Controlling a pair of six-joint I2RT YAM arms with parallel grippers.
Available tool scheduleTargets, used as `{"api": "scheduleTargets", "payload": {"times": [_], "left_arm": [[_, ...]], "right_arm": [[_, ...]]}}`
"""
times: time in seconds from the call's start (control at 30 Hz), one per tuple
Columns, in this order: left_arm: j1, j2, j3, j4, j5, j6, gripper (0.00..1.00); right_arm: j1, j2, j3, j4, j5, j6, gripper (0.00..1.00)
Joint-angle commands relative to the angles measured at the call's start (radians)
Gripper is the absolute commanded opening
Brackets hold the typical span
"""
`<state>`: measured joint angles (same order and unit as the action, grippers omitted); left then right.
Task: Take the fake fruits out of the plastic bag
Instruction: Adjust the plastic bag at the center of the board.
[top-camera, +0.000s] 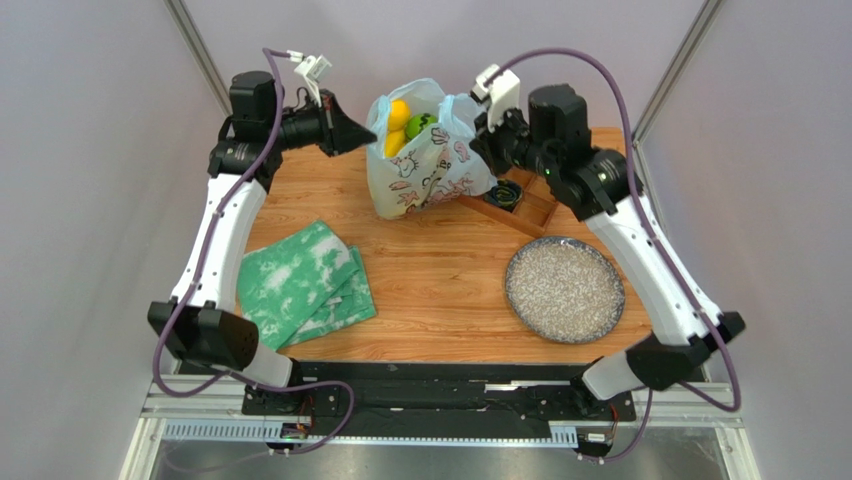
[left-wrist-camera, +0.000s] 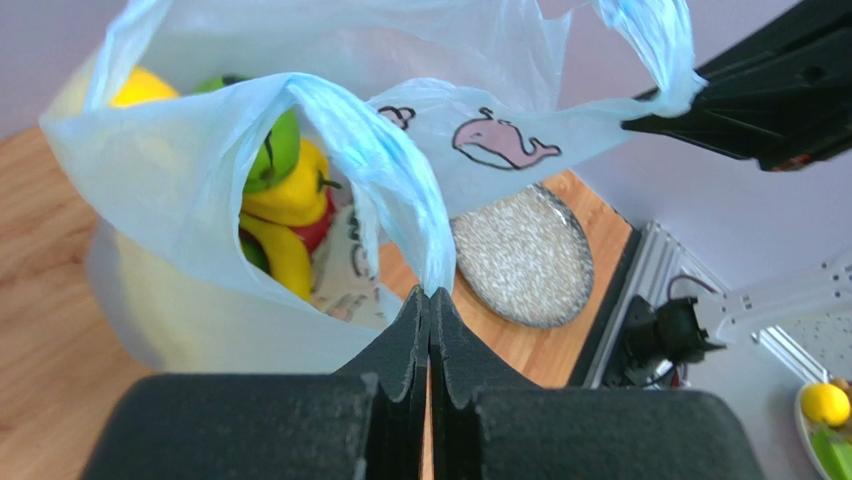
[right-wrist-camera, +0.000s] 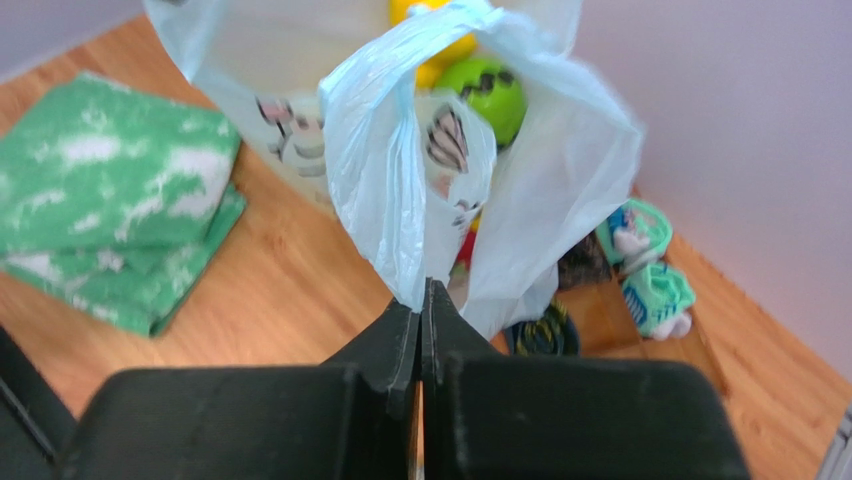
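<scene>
A pale-blue plastic bag (top-camera: 425, 165) stands at the far middle of a wooden table (top-camera: 440, 290), held up between two robot arms. The left gripper (left-wrist-camera: 430, 298) has its jaws pressed together on one handle (left-wrist-camera: 385, 170). The right gripper (right-wrist-camera: 424, 290) is pinched the same way on the other handle (right-wrist-camera: 375, 200). The bag hangs just beyond each pair of fingertips, its mouth open between them.

Most of the fruits (left-wrist-camera: 270, 155) are hidden behind the printed film. From above, only two yellow fruits (top-camera: 398, 115) and a green fruit (top-camera: 419, 125) show at the mouth. The left wrist view looks inside and shows a yellow pepper (left-wrist-camera: 290, 192), a banana (left-wrist-camera: 282, 258) beneath it, and a sliver of something red, too covered to name.

A wooden tray (top-camera: 530, 210) beside the bag is partly hidden by the bag and the right arm; the small teal things in it are blurred. A speckled plate (top-camera: 565, 290) lies near right, a green-and-white cloth (top-camera: 300, 285) near left.
</scene>
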<state>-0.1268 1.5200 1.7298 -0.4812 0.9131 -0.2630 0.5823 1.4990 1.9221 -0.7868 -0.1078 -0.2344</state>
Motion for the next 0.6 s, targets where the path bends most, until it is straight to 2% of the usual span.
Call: {"api": "scheduleTargets", "payload": {"times": [0.0, 0.07, 0.17, 0.2, 0.23, 0.27, 0.3, 0.37, 0.4, 0.43, 0.47, 0.57], "left_arm": [[-0.019, -0.144, -0.154, -0.088, 0.093, 0.093, 0.00], [-0.027, -0.210, -0.235, -0.147, 0.098, 0.136, 0.00], [-0.033, -0.297, -0.364, -0.198, 0.064, 0.175, 0.00], [-0.034, -0.314, -0.398, -0.221, 0.049, 0.191, 0.00], [-0.036, -0.328, -0.426, -0.255, 0.031, 0.233, 0.00], [-0.036, -0.334, -0.467, -0.326, 0.008, 0.251, 0.00], [-0.036, -0.342, -0.487, -0.353, 0.009, 0.261, 0.21], [-0.036, -0.397, -0.530, -0.367, 0.012, 0.261, 0.44], [-0.036, -0.421, -0.538, -0.356, 0.015, 0.261, 0.53], [-0.036, -0.475, -0.545, -0.343, 0.013, 0.249, 0.56], [-0.036, -0.500, -0.547, -0.309, 0.009, 0.242, 0.64], [-0.036, -0.555, -0.526, -0.266, 0.003, 0.234, 0.74]], "right_arm": [[0.002, -0.212, -0.325, 0.084, 0.048, 0.003, 0.00], [0.004, -0.291, -0.485, 0.019, 0.053, 0.058, 0.00], [0.004, -0.361, -0.618, -0.066, 0.039, 0.124, 0.01], [0.004, -0.365, -0.680, -0.087, 0.028, 0.145, 0.07], [0.004, -0.368, -0.699, -0.130, 0.008, 0.152, 0.19], [0.002, -0.372, -0.712, -0.147, 0.004, 0.153, 0.38], [0.002, -0.378, -0.710, -0.160, 0.005, 0.150, 0.46], [0.002, -0.378, -0.654, -0.202, 0.033, 0.126, 0.63], [0.004, -0.369, -0.616, -0.218, 0.036, 0.107, 0.64], [0.004, -0.359, -0.515, -0.251, 0.037, 0.069, 0.66], [0.004, -0.343, -0.467, -0.262, 0.031, 0.054, 0.69], [0.004, -0.283, -0.303, -0.287, -0.052, 0.012, 0.73]]}}
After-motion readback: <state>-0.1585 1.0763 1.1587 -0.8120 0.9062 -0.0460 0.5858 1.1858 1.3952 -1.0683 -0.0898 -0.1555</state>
